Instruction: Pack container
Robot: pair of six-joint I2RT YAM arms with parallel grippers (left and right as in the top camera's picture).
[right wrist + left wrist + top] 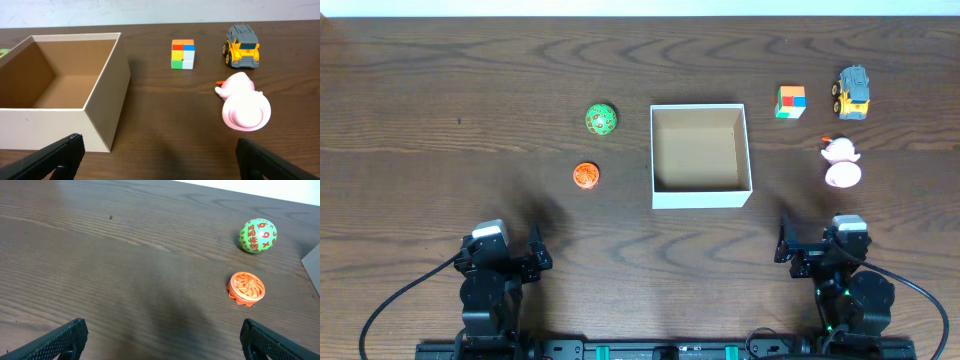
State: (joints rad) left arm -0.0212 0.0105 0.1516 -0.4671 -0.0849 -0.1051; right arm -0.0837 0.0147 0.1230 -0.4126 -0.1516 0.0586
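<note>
The container [701,196], a square shallow box with white outer walls and a brown inside, stands empty at the table's middle; it also shows in the right wrist view [102,107]. Left of it lie a green ball [601,119] [257,235] and an orange disc toy [585,175] [246,286]. Right of it are a colour cube [790,101] [182,53], a yellow-grey toy truck [852,93] [242,46] and a pink duck toy [841,163] [245,102]. My left gripper [508,255] [162,337] is open and empty near the front edge. My right gripper [820,245] [159,155] is open and empty, in front of the box's right corner.
The dark wooden table [440,120] reaches to a pale wall at the back. Black cables run from both grippers to the front edge.
</note>
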